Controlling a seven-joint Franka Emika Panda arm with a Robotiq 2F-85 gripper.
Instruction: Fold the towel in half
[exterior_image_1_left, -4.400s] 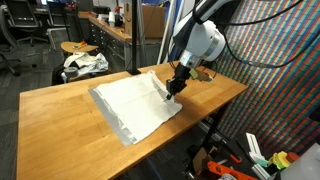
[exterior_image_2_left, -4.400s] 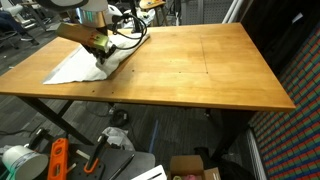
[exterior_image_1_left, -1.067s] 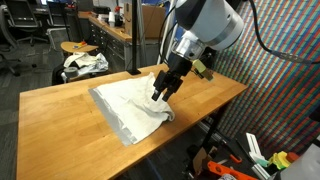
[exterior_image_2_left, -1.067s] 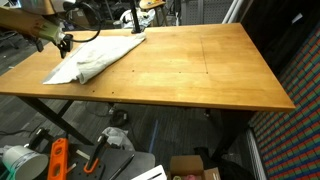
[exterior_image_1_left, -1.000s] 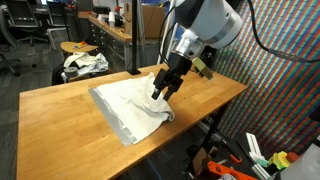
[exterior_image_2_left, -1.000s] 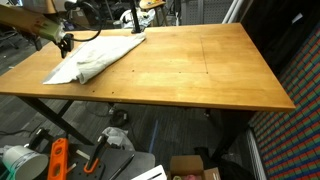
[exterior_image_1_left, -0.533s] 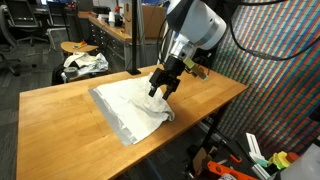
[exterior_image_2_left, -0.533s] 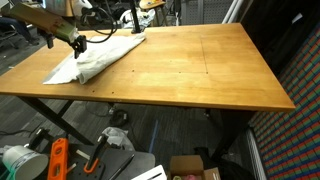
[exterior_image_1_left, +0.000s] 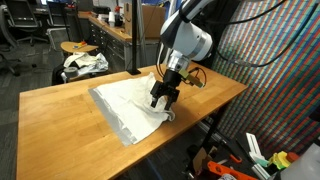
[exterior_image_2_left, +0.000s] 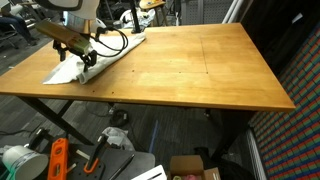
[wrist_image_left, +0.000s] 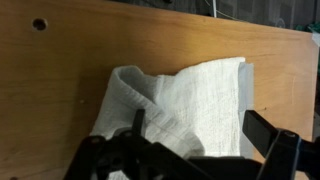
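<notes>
The towel (exterior_image_1_left: 125, 102) is a thin white cloth with a grey edge, lying on the wooden table (exterior_image_1_left: 60, 125) near one end. In an exterior view it lies towards the table's left corner as the towel (exterior_image_2_left: 104, 55). My gripper (exterior_image_1_left: 161, 97) hangs just over its rumpled corner, and shows again as the gripper (exterior_image_2_left: 86, 62). In the wrist view the towel (wrist_image_left: 205, 90) lies doubled, one flap curled up at the left. The gripper (wrist_image_left: 200, 132) stands open above it, with its dark fingers (wrist_image_left: 266, 131) on either side and nothing between them.
A stool behind the table carries a white-and-dark cloth bundle (exterior_image_1_left: 84, 63). The table edge (exterior_image_1_left: 190, 122) runs close to the gripper. Bare wood (exterior_image_2_left: 190, 65) covers most of the tabletop. A small hole (wrist_image_left: 39, 23) marks the wood. Tools and a box (exterior_image_2_left: 195, 167) lie by the table.
The arm has swung in over the towel's rumpled corner. The towel lies as it did one second ago.
</notes>
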